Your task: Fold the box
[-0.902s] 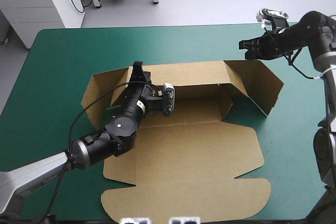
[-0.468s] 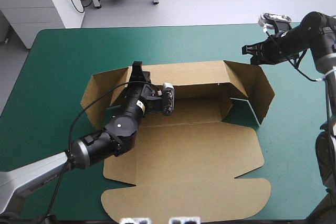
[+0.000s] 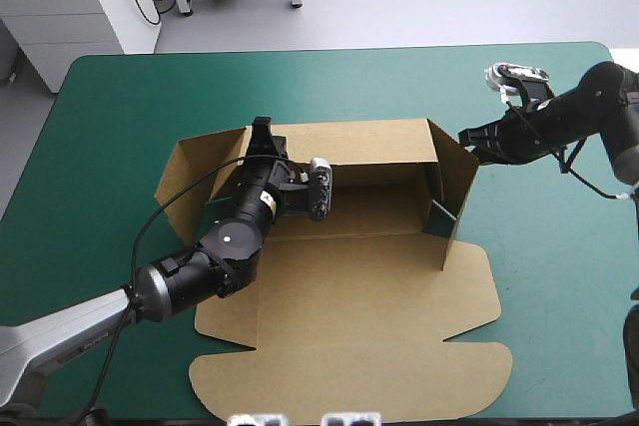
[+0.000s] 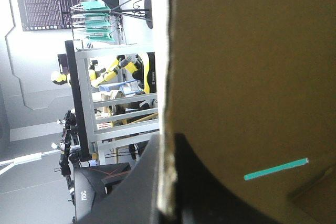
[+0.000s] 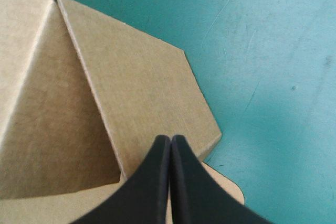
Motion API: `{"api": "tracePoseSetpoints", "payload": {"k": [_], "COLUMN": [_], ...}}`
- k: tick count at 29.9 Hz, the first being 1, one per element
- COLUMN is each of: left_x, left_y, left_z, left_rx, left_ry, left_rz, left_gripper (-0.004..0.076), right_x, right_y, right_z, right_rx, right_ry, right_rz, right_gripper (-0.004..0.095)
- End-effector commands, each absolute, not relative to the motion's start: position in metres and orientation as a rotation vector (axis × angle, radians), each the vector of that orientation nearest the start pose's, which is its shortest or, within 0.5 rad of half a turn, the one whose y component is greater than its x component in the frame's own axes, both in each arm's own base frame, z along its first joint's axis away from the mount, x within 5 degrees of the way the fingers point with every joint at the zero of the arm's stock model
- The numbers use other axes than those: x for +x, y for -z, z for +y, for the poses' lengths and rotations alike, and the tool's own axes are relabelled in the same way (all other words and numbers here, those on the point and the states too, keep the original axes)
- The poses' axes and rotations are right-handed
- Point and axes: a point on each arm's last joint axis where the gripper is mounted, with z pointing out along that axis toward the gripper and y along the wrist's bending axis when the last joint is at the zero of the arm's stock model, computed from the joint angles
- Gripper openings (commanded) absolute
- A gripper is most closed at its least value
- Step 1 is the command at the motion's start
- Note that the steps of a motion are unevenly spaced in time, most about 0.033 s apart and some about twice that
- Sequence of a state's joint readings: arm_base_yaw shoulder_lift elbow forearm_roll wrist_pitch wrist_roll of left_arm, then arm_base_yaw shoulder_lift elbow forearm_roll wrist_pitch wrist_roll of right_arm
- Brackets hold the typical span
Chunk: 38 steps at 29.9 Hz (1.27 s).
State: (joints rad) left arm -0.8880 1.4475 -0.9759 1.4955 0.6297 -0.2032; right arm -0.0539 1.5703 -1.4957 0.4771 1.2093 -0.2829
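Box (image 3: 369,296) flap swung upright; wrist view suggests right end effector (image 5: 170,139) touching.

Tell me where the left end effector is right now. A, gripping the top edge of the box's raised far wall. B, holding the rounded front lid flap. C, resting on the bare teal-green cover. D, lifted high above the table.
A: the left end effector is shut on the top edge of the raised far wall of the box, and the left wrist view shows the board's edge caught in its grip.
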Motion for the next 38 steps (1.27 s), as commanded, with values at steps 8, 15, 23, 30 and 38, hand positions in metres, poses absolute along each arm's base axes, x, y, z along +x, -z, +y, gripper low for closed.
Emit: {"api": "tracePoseSetpoints", "payload": {"k": [8, 15, 23, 30, 38], "left_x": [0.236, 0.236, 0.236, 0.236, 0.236], "left_y": [-0.324, -0.324, -0.324, -0.323, -0.323], "left_z": [-0.205, -0.205, -0.205, -0.205, -0.205], "left_rx": [1.496, 1.496, 1.496, 1.495, 1.495], "left_ry": [-0.903, -0.903, -0.903, -0.897, -0.898], "left_rz": [1.248, 1.248, 1.248, 1.256, 1.257], "left_gripper": [-0.0008, -0.0008, -0.0008, -0.0008, -0.0008], "right_x": [0.272, 0.249, 0.245, 0.25, 0.256], "right_y": [-0.358, -0.314, -0.3, -0.3, -0.296], "right_z": [0.031, 0.036, 0.039, 0.033, 0.031], "right_rx": [-0.222, -0.292, -0.471, -0.495, -0.531], "right_ry": [-0.584, -0.586, -0.561, -0.441, -0.381], "right_rz": [2.332, 2.167, 2.167, 2.142, 2.121], "right_gripper": [-0.0018, -0.0018, 0.0113, 0.0739, 0.0864]}}
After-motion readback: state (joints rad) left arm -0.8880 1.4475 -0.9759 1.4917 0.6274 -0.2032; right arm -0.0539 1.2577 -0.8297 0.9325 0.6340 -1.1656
